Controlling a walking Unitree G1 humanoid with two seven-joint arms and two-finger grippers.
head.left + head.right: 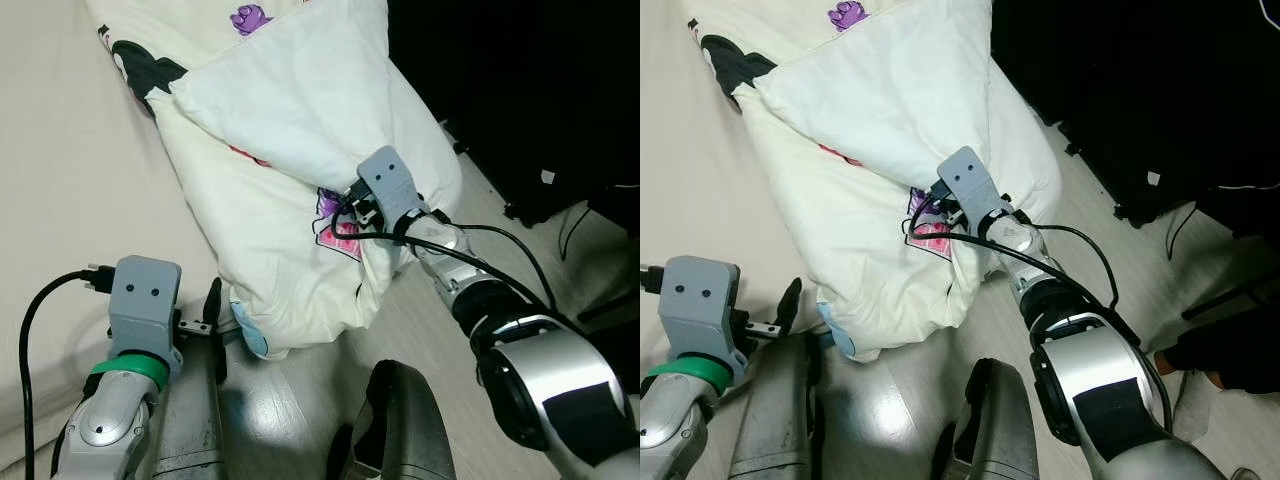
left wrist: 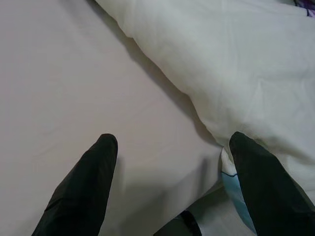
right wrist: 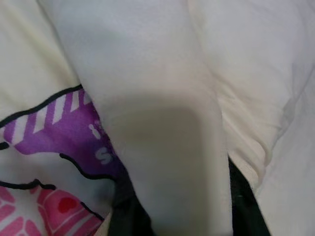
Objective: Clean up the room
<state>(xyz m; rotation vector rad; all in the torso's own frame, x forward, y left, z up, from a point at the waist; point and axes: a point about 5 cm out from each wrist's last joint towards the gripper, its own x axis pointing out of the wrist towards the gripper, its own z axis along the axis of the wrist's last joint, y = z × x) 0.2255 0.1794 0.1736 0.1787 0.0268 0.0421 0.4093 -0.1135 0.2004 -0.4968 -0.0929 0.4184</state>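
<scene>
Softly puffed cream quilt (image 1: 300, 180) bunches in right claw (image 3: 182, 216); left claw (image 2: 172, 191) gapes.

- No legible words, brands or numbers anywhere.
- White marks on purple patch of quilt print (image 3: 93, 147), possibly a letter "S"; too blurred and fold-covered to read.
- Small white tag on black furniture (image 1: 548, 177); nothing readable.

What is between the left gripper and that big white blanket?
Nothing but bare beige sheet. In the left wrist view the left gripper is open, and the blanket begins right at one finger.
</scene>
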